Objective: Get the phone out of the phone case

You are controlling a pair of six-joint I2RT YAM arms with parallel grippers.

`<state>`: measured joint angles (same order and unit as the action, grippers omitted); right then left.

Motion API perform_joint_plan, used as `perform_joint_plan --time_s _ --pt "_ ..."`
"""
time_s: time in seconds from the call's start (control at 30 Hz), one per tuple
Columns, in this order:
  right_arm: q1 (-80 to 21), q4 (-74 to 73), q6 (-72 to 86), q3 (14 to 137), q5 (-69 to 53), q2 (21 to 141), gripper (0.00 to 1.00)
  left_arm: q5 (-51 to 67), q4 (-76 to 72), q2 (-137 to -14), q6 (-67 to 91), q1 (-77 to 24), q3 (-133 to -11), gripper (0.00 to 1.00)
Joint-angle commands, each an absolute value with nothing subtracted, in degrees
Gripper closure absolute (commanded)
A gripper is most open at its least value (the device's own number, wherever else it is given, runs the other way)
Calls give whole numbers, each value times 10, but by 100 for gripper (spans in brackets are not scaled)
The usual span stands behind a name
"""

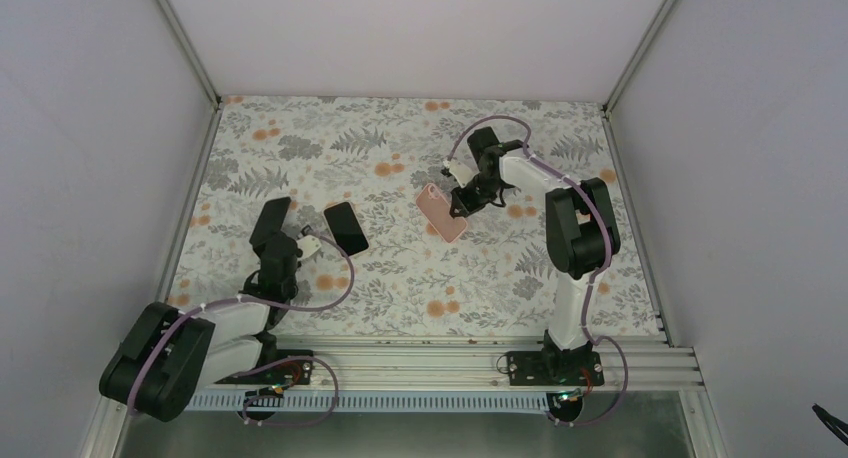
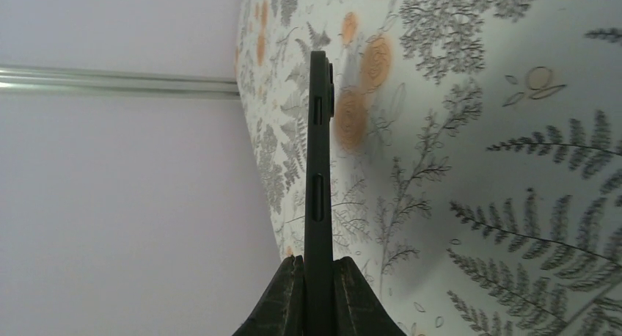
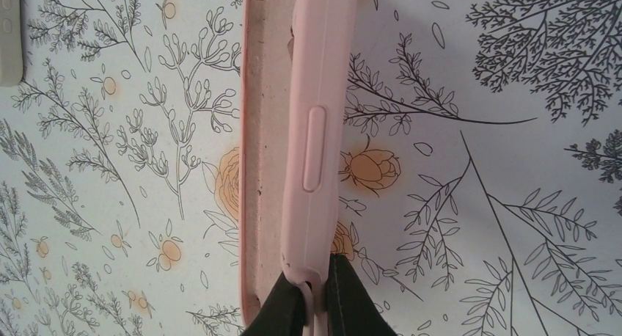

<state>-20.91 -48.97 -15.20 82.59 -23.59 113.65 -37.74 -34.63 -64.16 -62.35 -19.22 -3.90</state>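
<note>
Nearest to me, my left tool (image 2: 319,296) is pressed together on the bottom edge of a dark slab (image 2: 318,167), which it holds tilted, broad face up, above the worktop (image 1: 400,288). Side-button slots and a camera bump show along the slab. Edge-on from the wrist, I cannot tell for sure whether it is a thin black case or a handset, though from above it looks matte and hollow enough to be a case. Just right of that tool, a glossy black phone (image 1: 345,228) lies flat on the floral worktop, touched by neither tool. Farther off and to the right, my right tool (image 3: 315,296) pinches the rim of a pink case (image 3: 315,130), one end raised and the other low over the worktop. Its pale inner lining shows bare, so I judge it empty. As I read it, the pulling-apart step is done, since the phone sits free and out of any shell. What is left is the letting go. The next move calls for lowering each held piece gently until it lies flat, well apart from the phone, then spreading the tools and lifting straight away so nothing gets dragged or knocked.
</note>
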Motion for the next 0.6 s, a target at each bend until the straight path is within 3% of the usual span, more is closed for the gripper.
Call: perform_joint_plan --time_s 0.0,0.2,0.3,0.4,0.57 --pt "-204 -494 -167 815 -193 1150 94 -349 -358 -652 -629 -189 -30 97" --pt "-192 -498 -169 815 -145 1149 89 -328 -311 -677 -628 -189 -30 92" --pt "-185 -506 -173 818 -130 1144 81 -316 -275 -680 -622 -189 -36 85" --pt "-180 -512 -177 818 -116 1136 65 -284 -189 -658 -600 -189 -56 64" --pt "-180 -519 -176 820 -77 1123 30 -219 -31 -595 -561 -189 -98 30"
